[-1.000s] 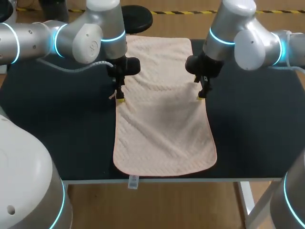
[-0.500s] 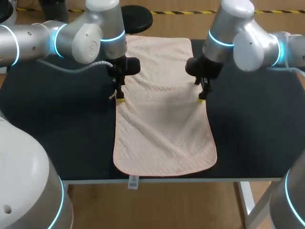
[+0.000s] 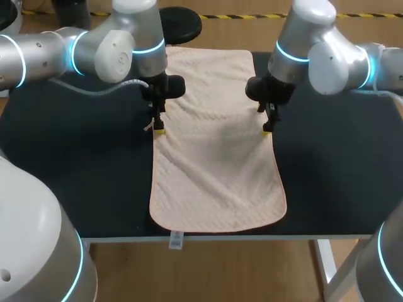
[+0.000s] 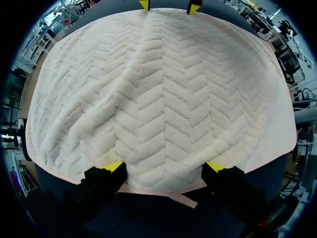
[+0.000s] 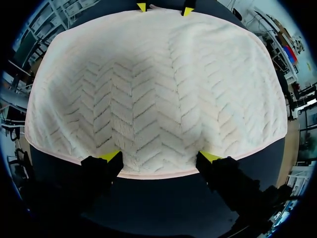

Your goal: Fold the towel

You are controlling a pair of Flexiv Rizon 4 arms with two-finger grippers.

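1. At the towel's (image 3: 214, 163) two long edges: L gripper (image 4: 166, 167) has its fingers wide apart, both yellow tips down on the hem, nothing pinched betw. them. R gripper (image 5: 160, 157) is the same, fingers spread, tips on the hem, not clamped.
2. A small tab (image 4: 181, 199) sticks out of the hem just beside the L gripper, betw. its fingers.
3. Towel lies flat on the table (image 3: 75, 176), long axis 12 to 6 o'clock. L gripper is at its 9 o'clock edge and R at 3, both around mid-length. Far end reaches approx. the table's 12 edge. Near end sits at the 6 edge, w/ a label (image 3: 175, 239) hanging over.
4. My read: pre-grasp, fold not begun.
5. Risks:
   - Tips may catch only the pile, not the hem, so the cloth slips out on lift.
   - One side may grip while the other misses, giving a skewed fold.
   - L fingers may nip the tab alone, so the edge stays down.
   - Any drag toward 6 could pull the near end off the table, since it's already at the brink.
   - Long edges bow outward near 6, so the halves prob. won't line up w/o correction.
6. Views:
   - Wrist views show finger spread and tip contact, plus the other arm's yellow tips at the far hem.
   - Head view hides the spread, but it alone shows full towel length, both ends and the label.
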